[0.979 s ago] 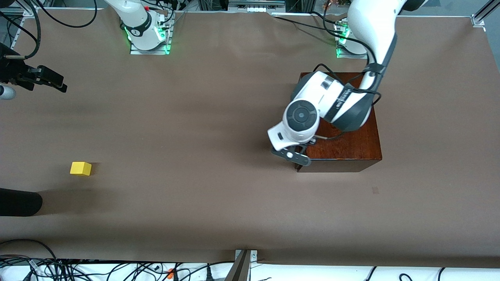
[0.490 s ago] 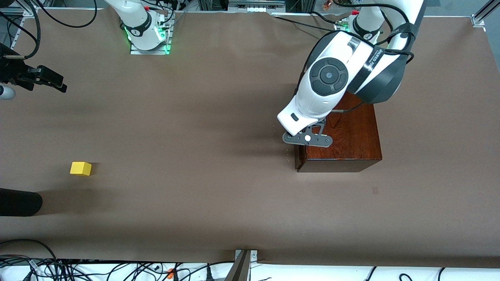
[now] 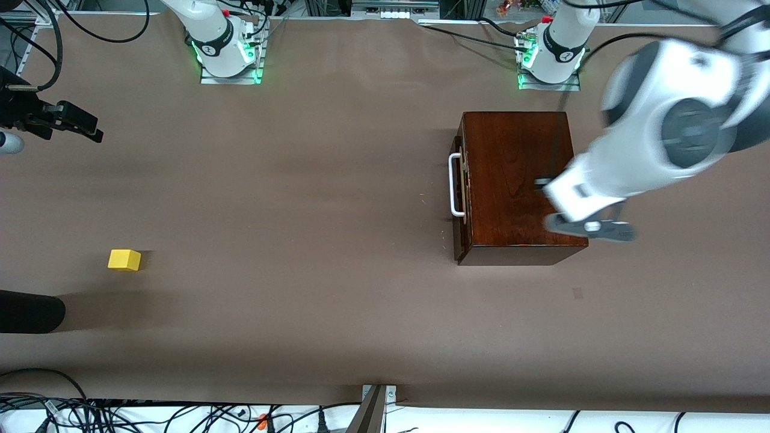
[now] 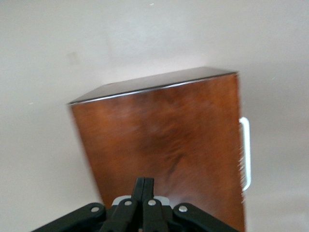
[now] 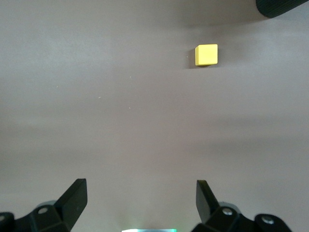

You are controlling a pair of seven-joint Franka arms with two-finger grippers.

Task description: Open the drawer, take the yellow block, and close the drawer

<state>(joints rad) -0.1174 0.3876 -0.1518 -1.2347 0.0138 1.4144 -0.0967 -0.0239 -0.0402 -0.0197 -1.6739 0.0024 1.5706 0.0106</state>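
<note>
- The drawer (image 3: 458,186) of the dark wooden box (image 3: 517,180) is seen pushed in, its white bar handle (image 3: 452,184) facing the right arm's end of the surface (image 3: 313,198).
- The left tool (image 3: 586,227) is held clenched and empty above the box's corner nearest the front camera, at the left arm's end.
- The yellow block (image 3: 124,260) is seen on the surface, well apart from the box, toward the right arm's end.
- The right tool (image 5: 140,203) is held released above the bare surface, well apart from the box, while that arm waits.

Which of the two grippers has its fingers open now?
The right gripper, over bare table toward the right arm's end, with fingers spread wide. The left gripper, above the wooden box, has its fingers pressed together.
</note>
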